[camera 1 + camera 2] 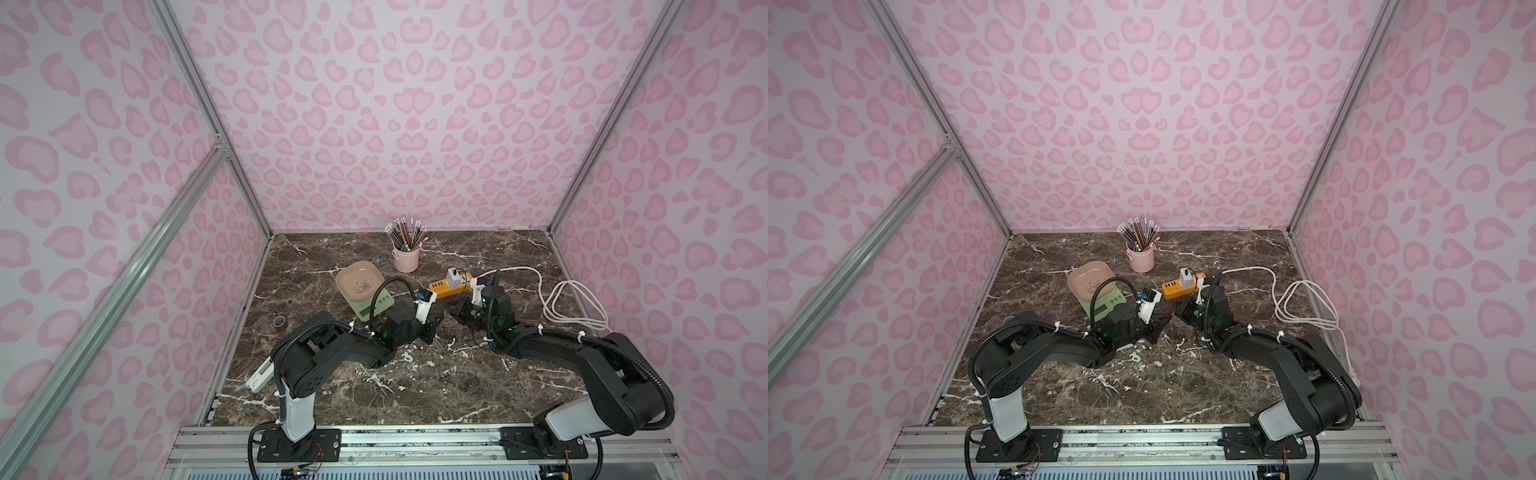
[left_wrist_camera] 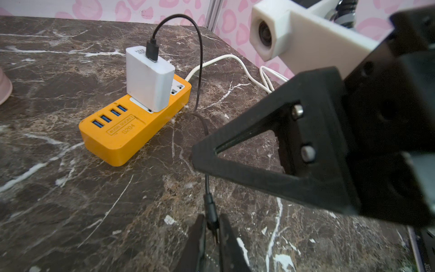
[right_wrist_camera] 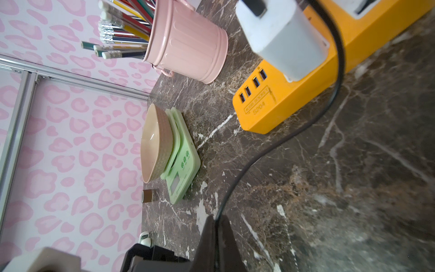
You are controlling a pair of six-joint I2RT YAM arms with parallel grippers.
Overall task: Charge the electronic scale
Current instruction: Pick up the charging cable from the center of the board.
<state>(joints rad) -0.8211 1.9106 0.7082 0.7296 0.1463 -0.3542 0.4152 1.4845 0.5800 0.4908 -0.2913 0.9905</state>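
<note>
The electronic scale (image 1: 371, 309) is mint green with a beige-pink panda tray and stands left of centre on the marble table; it also shows in the right wrist view (image 3: 184, 162). A black cable (image 2: 200, 70) runs from the white cube charger (image 2: 148, 80) on the orange power strip (image 2: 131, 134) down to the table. My left gripper (image 2: 211, 223) is shut on the cable's black plug (image 2: 211, 212), just right of the scale in a top view (image 1: 436, 322). My right gripper (image 3: 215, 222) is shut on the same cable a little further up, close beside the left one (image 1: 456, 312).
A pink cup of pencils (image 1: 406, 255) stands at the back. The strip's white cord (image 1: 561, 299) loops at the right. A brown tape roll (image 1: 279, 322) lies left of the scale. A white holder (image 1: 259, 376) sits at the table's left edge.
</note>
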